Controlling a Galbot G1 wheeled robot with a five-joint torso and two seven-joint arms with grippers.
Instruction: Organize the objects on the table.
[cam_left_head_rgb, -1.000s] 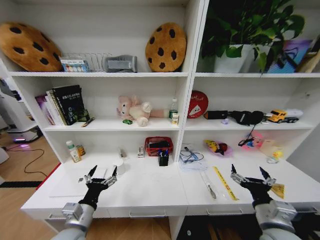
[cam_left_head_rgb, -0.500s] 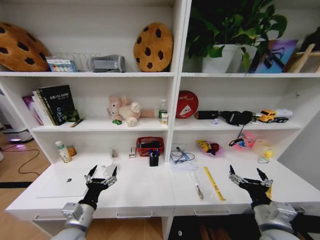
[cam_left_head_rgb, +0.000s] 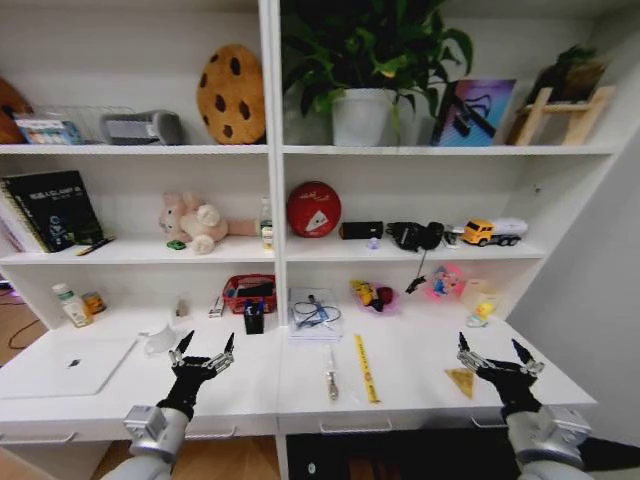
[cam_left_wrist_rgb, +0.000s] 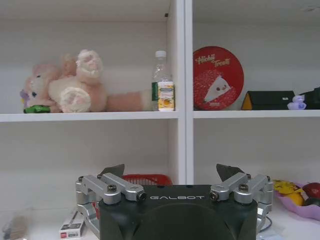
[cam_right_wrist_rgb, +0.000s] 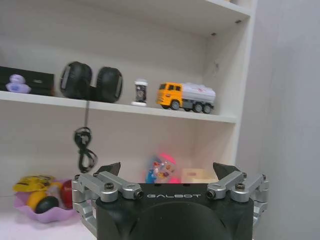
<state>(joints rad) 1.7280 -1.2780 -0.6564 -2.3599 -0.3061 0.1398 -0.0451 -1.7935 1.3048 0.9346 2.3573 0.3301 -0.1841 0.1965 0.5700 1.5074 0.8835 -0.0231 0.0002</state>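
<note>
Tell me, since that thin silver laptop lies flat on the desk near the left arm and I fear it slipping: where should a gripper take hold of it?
The laptop lies closed and flat on the table, so there is no top grip. Probably best is its near long edge, approached from the robot's side, by the open left gripper, jaws over and under the edge after sliding it slightly past the desk front.

A tall white shelf unit (cam_left_head_rgb: 272, 150) fills the back of the room, split by an upright panel into two columns, each with shelves across it. It stands joined to a long white desk (cam_left_head_rgb: 400, 375) with shallow drawers under its front edge. A plain pale wall (cam_left_head_rgb: 600, 270) closes in past the desk's right end. Wooden floor (cam_left_head_rgb: 15, 325) shows beyond the desk's left end. The light is even and soft, with faint shadows under the shelves.
</note>
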